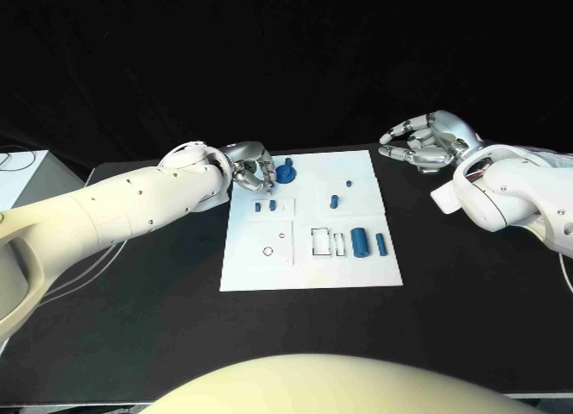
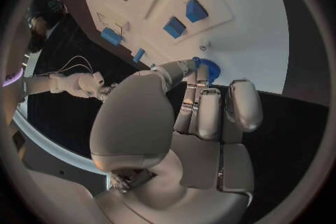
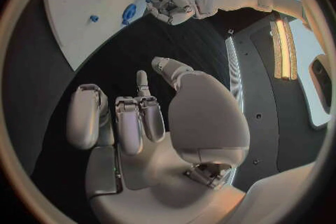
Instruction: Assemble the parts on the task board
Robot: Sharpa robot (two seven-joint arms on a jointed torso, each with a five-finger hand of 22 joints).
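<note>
The white task board (image 1: 305, 267) lies in the middle of the black table. My left hand (image 1: 252, 168) is over the board's far left corner and pinches a round blue part (image 1: 286, 171) between thumb and fingertips. The left wrist view shows the same blue part (image 2: 209, 69) at the tips of the left hand (image 2: 203, 117), just above the board (image 2: 238, 22). My right hand (image 1: 424, 142) hangs off the board's far right corner with its fingers loosely bent and apart, holding nothing. From the right wrist view, the right hand (image 3: 140, 123) is bare and far from the board (image 3: 73, 11).
Two small blue pieces (image 1: 266, 206) lie left of centre on the board, and another (image 1: 334, 202) further right. Two blue cylinders (image 1: 371, 243) lie beside a rectangular slot (image 1: 320, 241). A round hole (image 1: 268, 252) is at the near left. A pale box (image 1: 13, 177) stands left of the table.
</note>
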